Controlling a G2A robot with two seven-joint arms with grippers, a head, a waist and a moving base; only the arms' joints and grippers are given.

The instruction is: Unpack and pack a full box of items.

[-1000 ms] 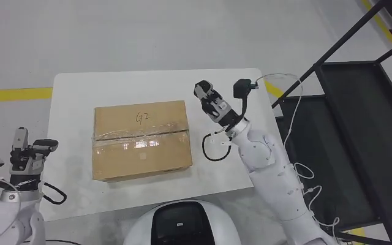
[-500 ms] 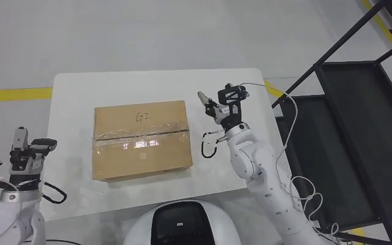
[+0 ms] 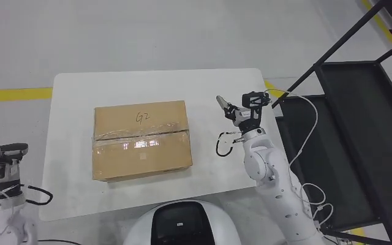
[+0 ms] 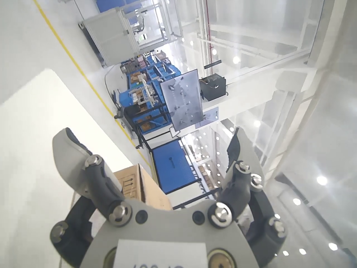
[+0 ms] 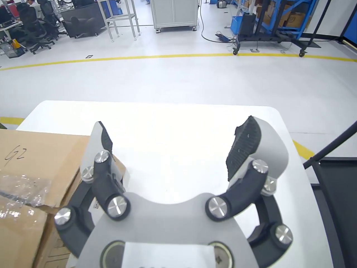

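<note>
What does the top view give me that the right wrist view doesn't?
Top view: the whole box, its tape seam running right across, and the table left of it. Right wrist view: the right gripper up close, open and empty, plus the room's cabinet behind. Both: the box's right end, the table, and the gripper beside the box, not touching it.

Pale grey floor (image 3: 184,30), yellow line (image 3: 24,93), black rack (image 3: 343,153) alongside.

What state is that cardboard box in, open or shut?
Shut. The cardboard box has its top lying flat and closed, with clear tape running across the middle seam.
</note>
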